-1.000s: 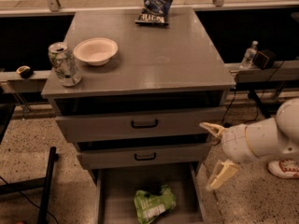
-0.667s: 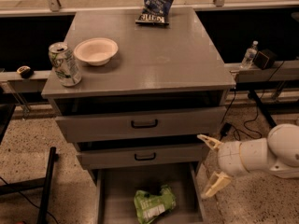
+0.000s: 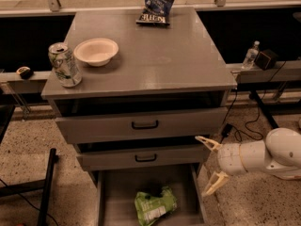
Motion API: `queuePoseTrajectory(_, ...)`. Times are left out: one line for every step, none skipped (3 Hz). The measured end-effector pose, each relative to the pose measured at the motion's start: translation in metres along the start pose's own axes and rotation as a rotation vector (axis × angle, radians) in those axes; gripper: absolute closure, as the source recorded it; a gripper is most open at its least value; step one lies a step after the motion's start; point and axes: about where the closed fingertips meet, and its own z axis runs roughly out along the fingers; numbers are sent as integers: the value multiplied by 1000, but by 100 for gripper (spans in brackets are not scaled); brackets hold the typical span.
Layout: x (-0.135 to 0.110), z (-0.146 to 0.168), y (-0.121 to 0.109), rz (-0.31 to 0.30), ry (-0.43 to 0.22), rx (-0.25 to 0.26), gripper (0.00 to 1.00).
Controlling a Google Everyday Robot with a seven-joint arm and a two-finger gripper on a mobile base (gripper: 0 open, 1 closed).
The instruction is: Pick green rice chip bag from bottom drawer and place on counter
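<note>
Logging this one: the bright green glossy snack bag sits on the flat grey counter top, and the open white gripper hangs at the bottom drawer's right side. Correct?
No. The camera view shows the bright green glossy snack bag lying in the open bottom grey drawer, not on the flat grey counter top. The open white two-finger gripper does hang at that drawer's right side.

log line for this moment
pincer: open, empty, beside bottom drawer | green bag: lying in bottom drawer, not gripped | counter: green bag not yet placed

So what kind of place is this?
Likely a robotics test lab, not a home: standalone grey cabinet on speckled floor, loose cables at right, and the end effector, open, beside the pulled-out bottom drawer.
</note>
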Motion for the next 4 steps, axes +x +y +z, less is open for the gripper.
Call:
queuePoseTrajectory(53, 35, 12, 35, 3, -28, 0)
queuePoseTrajectory(97, 58, 31, 56, -4, -43, 0)
queuePoseTrajectory(130, 75, 50, 79, 20, -97, 0)
queuePoseTrajectory(130, 75, 50, 79, 20, -97, 0)
